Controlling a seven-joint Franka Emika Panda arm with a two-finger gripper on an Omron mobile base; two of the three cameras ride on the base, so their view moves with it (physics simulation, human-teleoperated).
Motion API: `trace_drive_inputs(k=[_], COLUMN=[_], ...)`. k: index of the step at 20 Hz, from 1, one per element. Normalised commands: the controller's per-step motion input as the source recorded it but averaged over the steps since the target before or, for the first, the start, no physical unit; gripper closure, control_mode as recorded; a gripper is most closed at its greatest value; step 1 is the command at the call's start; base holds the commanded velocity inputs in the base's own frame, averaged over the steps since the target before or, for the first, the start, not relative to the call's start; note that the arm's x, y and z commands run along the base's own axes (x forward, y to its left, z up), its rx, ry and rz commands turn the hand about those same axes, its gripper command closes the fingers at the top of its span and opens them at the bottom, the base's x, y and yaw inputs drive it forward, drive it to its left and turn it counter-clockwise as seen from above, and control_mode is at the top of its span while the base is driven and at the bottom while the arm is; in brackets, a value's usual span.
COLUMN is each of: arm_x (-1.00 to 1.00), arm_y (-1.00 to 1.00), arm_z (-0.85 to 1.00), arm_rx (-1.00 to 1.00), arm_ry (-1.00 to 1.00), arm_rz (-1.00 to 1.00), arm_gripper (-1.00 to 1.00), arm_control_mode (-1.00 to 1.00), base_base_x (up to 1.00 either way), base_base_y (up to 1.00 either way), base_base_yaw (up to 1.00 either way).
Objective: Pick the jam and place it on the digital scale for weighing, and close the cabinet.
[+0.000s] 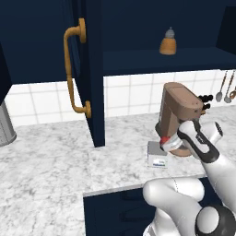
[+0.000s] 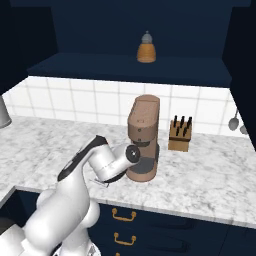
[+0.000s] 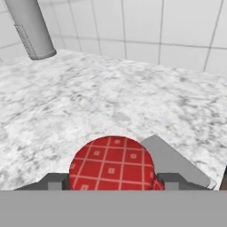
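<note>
The jam point(image 3: 111, 163), a small red jar with a checked top, sits between my two fingertips point(image 3: 170, 179), and my gripper point(image 3: 113, 179) is shut on it. From the left base, the jam point(image 1: 164, 139) hangs in the gripper point(image 1: 171, 144) just over the right edge of the digital scale point(image 1: 156, 156), in front of the coffee machine. The scale's grey plate point(image 3: 175, 163) lies just right of the jar, below it. The navy cabinet door point(image 1: 92, 69) stands open, its golden handle point(image 1: 73, 69) pointing left.
A brown coffee machine point(image 1: 177, 113) stands right behind the scale. An orange bottle point(image 1: 168, 42) is on the cabinet shelf. A knife block point(image 2: 180, 134) and hanging utensils point(image 1: 226, 87) are to the right. A grey cylinder point(image 1: 4, 124) stands at the far left of the marble counter point(image 1: 55, 166).
</note>
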Motion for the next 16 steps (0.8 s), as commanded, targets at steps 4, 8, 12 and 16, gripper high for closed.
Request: trace_drive_inputs(k=[4,8,12,16], arm_x=[0.18,0.23,0.29,0.27], arm_y=[0.01,0.00,0.00,0.00], arm_z=[-0.43,-0.43,-0.29,-0.13], arm_rx=[-0.06,0.00,0.00,0.00], arm_ry=[0.01,-0.02,0.00,0.00], arm_rz=[0.00,0.00,0.00,0.00], arm_gripper=[1.00,1.00,1.00,1.00], arm_control_mode=[-1.00,-1.00,-1.00,-1.00], base_base_x=[0.00,0.00,0.00,0.00], base_base_y=[0.00,0.00,0.00,0.00], base_base_yaw=[0.00,0.00,0.00,0.00])
